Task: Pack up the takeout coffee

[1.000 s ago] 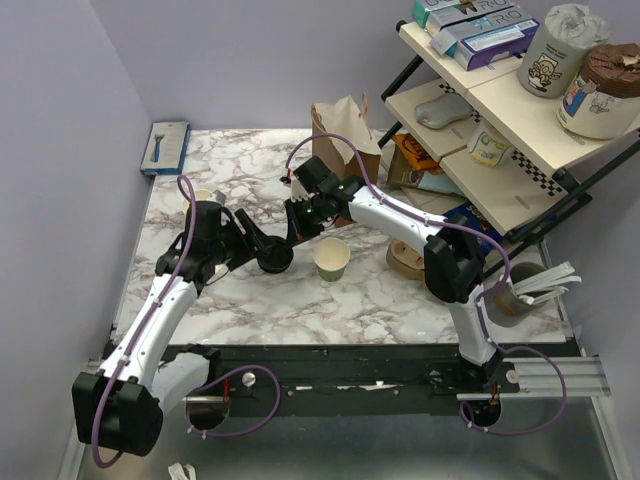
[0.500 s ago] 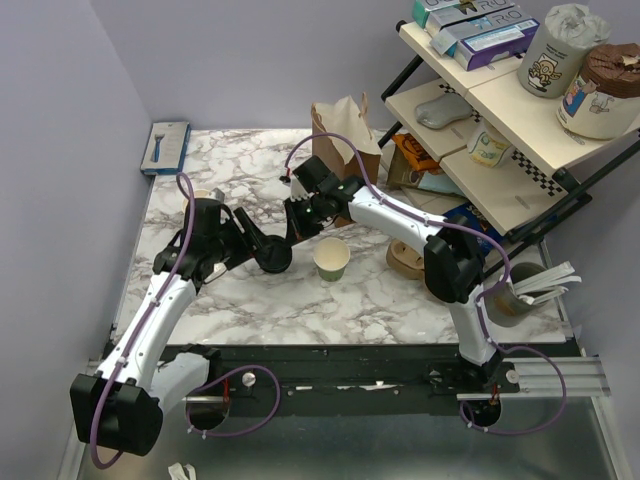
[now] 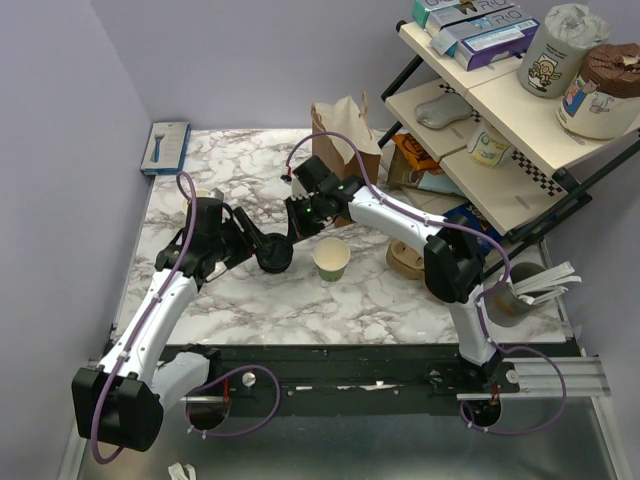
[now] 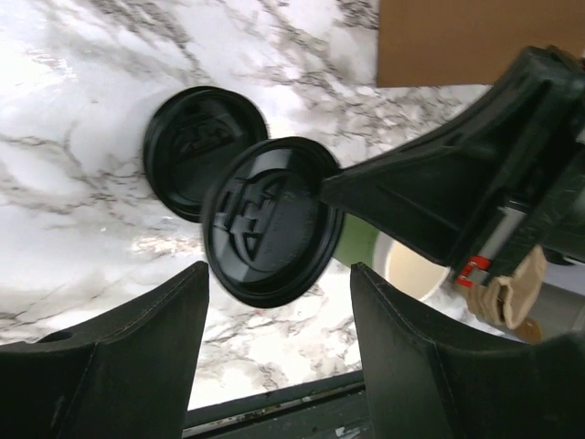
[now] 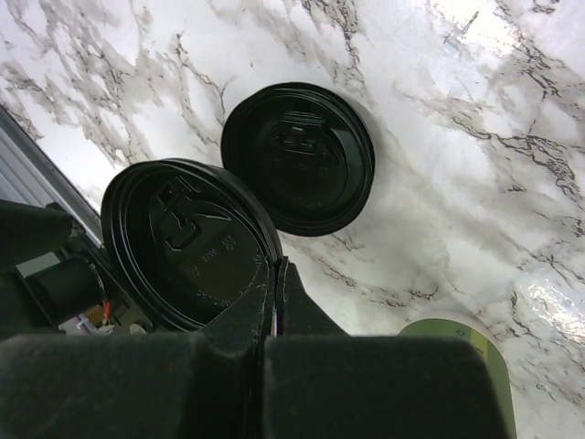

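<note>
No wording can be read for certain. The boxes (image 3: 470, 25) on the shelf (image 3: 455, 68) carry print too small to make out. The raised lid (image 4: 270, 219) and the flat lid (image 4: 201, 151) on the surface (image 4: 73, 229) bear embossed marks, illegible.

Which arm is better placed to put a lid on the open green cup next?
Right. The right hand pinches a black lid by the rim, just beside the open green cup. The left hand is open and empty; the spare lid lies flat on the table.
</note>
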`<control>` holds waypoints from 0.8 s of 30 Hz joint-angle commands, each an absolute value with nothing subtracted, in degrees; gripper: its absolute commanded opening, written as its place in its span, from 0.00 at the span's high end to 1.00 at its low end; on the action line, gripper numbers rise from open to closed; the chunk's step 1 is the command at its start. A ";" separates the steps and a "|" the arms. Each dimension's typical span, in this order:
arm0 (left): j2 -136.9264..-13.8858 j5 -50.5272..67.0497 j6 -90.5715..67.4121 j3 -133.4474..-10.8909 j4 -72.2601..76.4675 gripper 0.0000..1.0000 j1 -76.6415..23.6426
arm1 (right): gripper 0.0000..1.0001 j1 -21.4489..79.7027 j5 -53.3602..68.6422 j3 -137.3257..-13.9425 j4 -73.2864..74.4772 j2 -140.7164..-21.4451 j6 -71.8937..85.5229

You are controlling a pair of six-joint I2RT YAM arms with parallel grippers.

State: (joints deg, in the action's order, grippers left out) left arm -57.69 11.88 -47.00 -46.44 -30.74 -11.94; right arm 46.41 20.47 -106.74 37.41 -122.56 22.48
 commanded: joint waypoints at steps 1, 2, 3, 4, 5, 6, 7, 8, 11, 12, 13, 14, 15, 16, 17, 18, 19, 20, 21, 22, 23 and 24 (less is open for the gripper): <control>-56.87 5.80 -46.76 -47.90 -35.42 0.29 -11.60 | 0.99 46.58 18.54 -106.52 37.35 -120.94 22.24; -57.13 6.15 -46.84 -47.73 -35.25 0.30 -11.60 | 0.99 46.58 18.72 -106.61 37.35 -120.85 22.15; -57.56 6.33 -46.93 -47.38 -34.72 0.30 -11.60 | 0.99 46.50 18.72 -106.52 37.27 -120.76 22.15; -57.74 6.68 -47.11 -46.85 -34.37 0.30 -11.60 | 0.99 46.49 18.81 -106.52 37.35 -120.85 22.24; -57.92 7.29 -47.20 -46.58 -33.93 0.31 -11.60 | 0.99 46.49 18.98 -106.52 37.27 -120.76 21.98; -58.35 7.90 -47.63 -46.23 -32.88 0.32 -11.60 | 0.99 46.49 19.51 -106.44 37.18 -120.67 21.89; -58.53 8.52 -47.72 -45.62 -32.00 0.32 -11.51 | 0.99 46.49 19.69 -106.35 37.09 -120.67 21.88; -58.71 10.70 -47.99 -45.27 -31.04 0.32 -11.60 | 0.99 46.58 20.04 -106.26 36.92 -120.85 21.71; -60.29 12.92 -48.69 -44.74 -28.31 0.38 -11.60 | 0.99 46.49 21.09 -105.91 36.56 -120.76 21.88; -60.99 12.57 -48.78 -44.82 -28.21 0.39 -11.60 | 0.99 46.58 21.18 -105.82 36.48 -120.67 21.80; -61.34 12.22 -48.61 -45.00 -28.47 0.40 -11.60 | 0.99 46.50 21.18 -105.73 36.47 -120.67 21.88; -61.52 11.96 -48.43 -45.09 -28.74 0.41 -11.60 | 0.99 46.58 21.27 -105.73 36.39 -120.59 21.88; -61.61 11.87 -48.43 -45.09 -28.74 0.41 -11.60 | 0.99 46.50 21.27 -105.56 36.39 -120.41 21.88; -61.44 11.78 -48.43 -45.00 -28.65 0.41 -11.60 | 0.99 46.58 21.27 -105.47 36.30 -120.32 21.80; -61.44 11.95 -48.51 -45.00 -28.48 0.41 -11.60 | 0.99 46.58 21.36 -105.38 36.12 -120.32 21.71; -61.44 12.48 -48.60 -44.83 -27.87 0.41 -11.60 | 0.99 46.58 21.27 -105.21 36.04 -120.15 21.62; -61.44 13.61 -48.78 -44.65 -27.43 0.41 -11.51 | 0.99 46.50 21.18 -105.12 36.04 -120.32 21.62; -61.52 14.41 -49.13 -44.47 -26.99 0.42 -11.60 | 0.99 46.49 21.18 -105.03 36.04 -120.32 21.53; -61.70 14.76 -49.39 -44.39 -26.20 0.42 -11.60 | 0.99 46.49 21.01 -105.12 36.04 -120.41 21.53; -61.79 15.37 -49.57 -44.30 -26.02 0.42 -11.51 | 0.99 46.49 21.01 -105.12 36.04 -120.50 21.45; -61.87 15.73 -49.83 -44.30 -25.93 0.43 -11.60 | 0.99 46.58 20.83 -105.03 36.04 -120.59 21.36; -61.96 15.91 -49.92 -44.30 -25.32 0.43 -11.60 | 0.99 46.50 20.66 -105.03 36.04 -120.59 21.27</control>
State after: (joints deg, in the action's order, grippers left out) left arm -61.63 12.27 -48.47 -45.21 -28.42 -11.92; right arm 46.39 20.21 -105.56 36.93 -122.56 22.31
